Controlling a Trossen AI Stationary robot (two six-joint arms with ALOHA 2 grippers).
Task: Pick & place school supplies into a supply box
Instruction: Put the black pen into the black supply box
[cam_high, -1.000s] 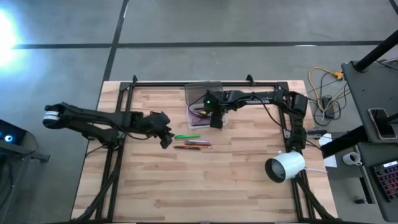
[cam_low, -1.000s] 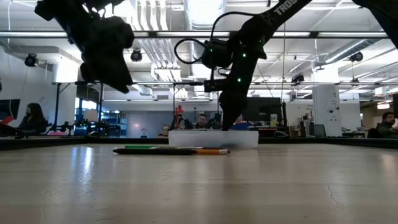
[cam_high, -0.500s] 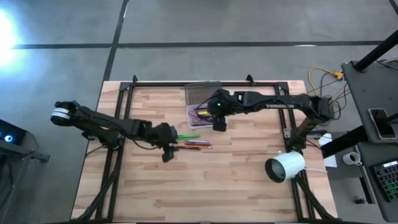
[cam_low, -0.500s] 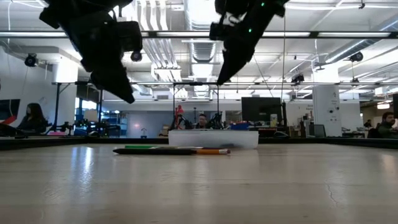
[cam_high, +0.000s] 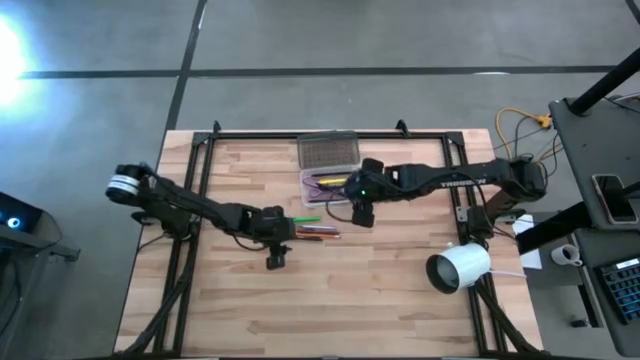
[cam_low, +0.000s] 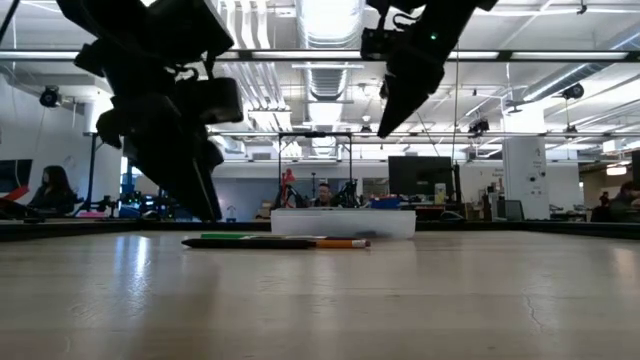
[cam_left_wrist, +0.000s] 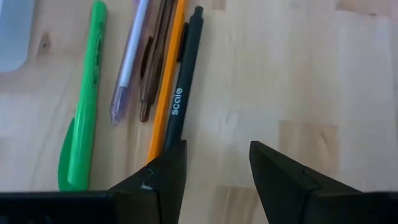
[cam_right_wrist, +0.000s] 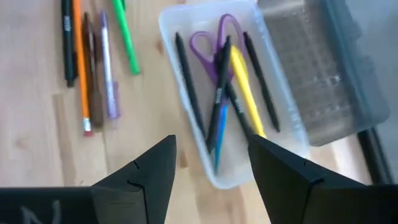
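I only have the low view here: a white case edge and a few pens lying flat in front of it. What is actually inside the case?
Observer: The supply box is open, lid folded back. Inside lie purple-handled scissors, a yellow marker and several dark pens.
Operator: How many supplies are left on the table?
Observer: Five, side by side: a green marker, a lilac pen, a brown pen, an orange pencil and a black pen.
Operator: Which arm is near them?
Observer: The left gripper, open and empty, with one finger at the black pen's end. The right gripper hangs open and empty beside the box.
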